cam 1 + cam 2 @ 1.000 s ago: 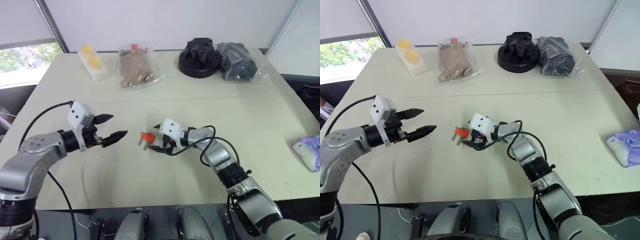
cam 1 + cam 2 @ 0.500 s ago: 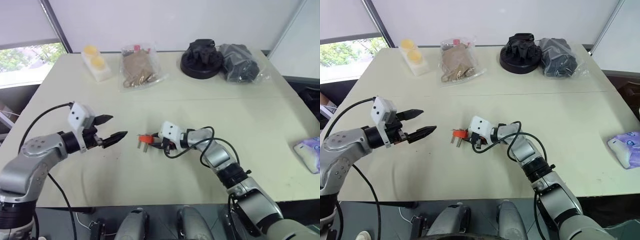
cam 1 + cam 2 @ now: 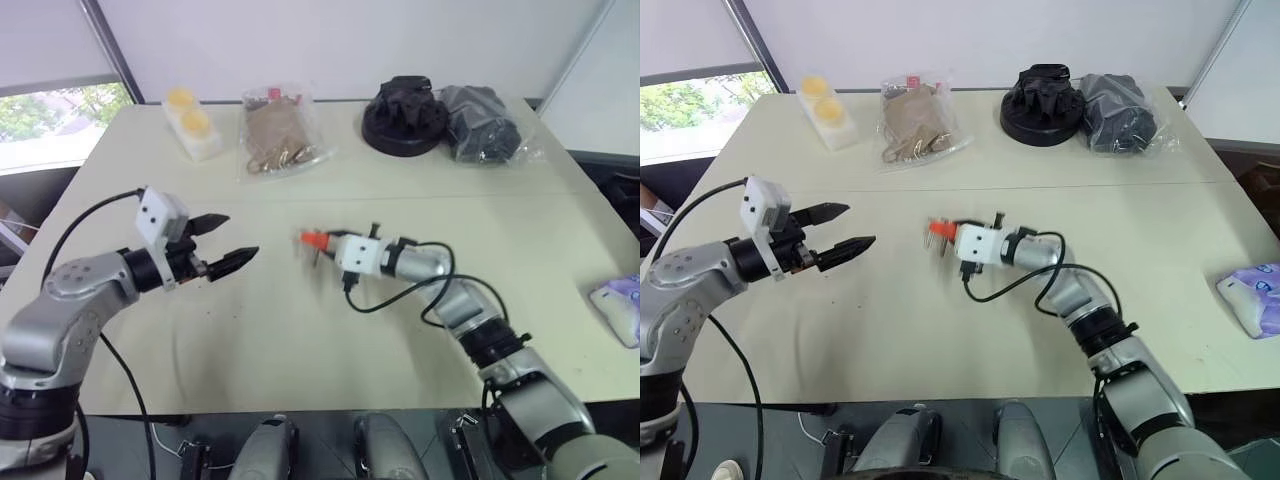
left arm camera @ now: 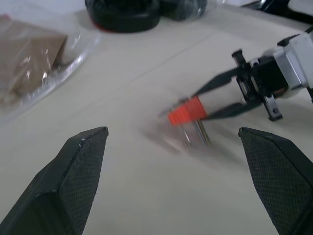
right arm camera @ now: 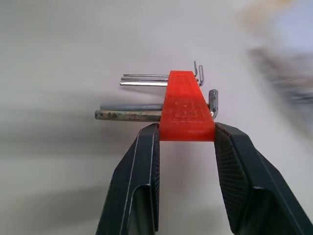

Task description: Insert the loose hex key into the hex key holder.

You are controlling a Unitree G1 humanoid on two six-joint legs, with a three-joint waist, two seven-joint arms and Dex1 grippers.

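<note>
The hex key holder (image 5: 187, 107) is a small red-orange block with a few short grey keys sticking out of its sides. My right gripper (image 3: 325, 243) is shut on it, one finger on each side, holding it above the middle of the table (image 3: 300, 340). It also shows in the left wrist view as the holder (image 4: 187, 110) between the right gripper's dark fingers (image 4: 220, 78). My left gripper (image 3: 240, 236) hovers open and empty to the left of the holder, pointing toward it. I cannot make out the loose hex key.
Along the table's far edge lie a pack with yellow rounds (image 3: 190, 122), a clear bag of brown items (image 3: 278, 132), a black round object (image 3: 402, 115) and a dark bagged bundle (image 3: 483, 122). A purple-white pack (image 3: 622, 305) sits at the right edge.
My right gripper shut on the holder as it lay on the table, then lifted it up and a little right while rolling its wrist. The left gripper rose slightly and stayed open.
</note>
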